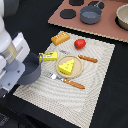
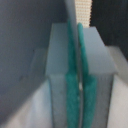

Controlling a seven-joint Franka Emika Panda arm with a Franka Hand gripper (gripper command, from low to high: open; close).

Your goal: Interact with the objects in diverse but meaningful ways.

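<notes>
Claw [image 2: 78, 75] clamped on rim of grey pot [image 1: 31, 70] at placemat [image 1: 95, 75] edge; cheese wedge [image 1: 66, 65] on plate [image 1: 76, 73] nearby.

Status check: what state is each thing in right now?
grey pot: upright, gripped by its rim.
gripper: shut on grey pot.
cheese wedge: lying on the plate.
bread loaf: lying on the mat, free.
red fruit: on the mat, free.
yellow box: lying flat, free.
second pot: upright on the brown board.
</notes>
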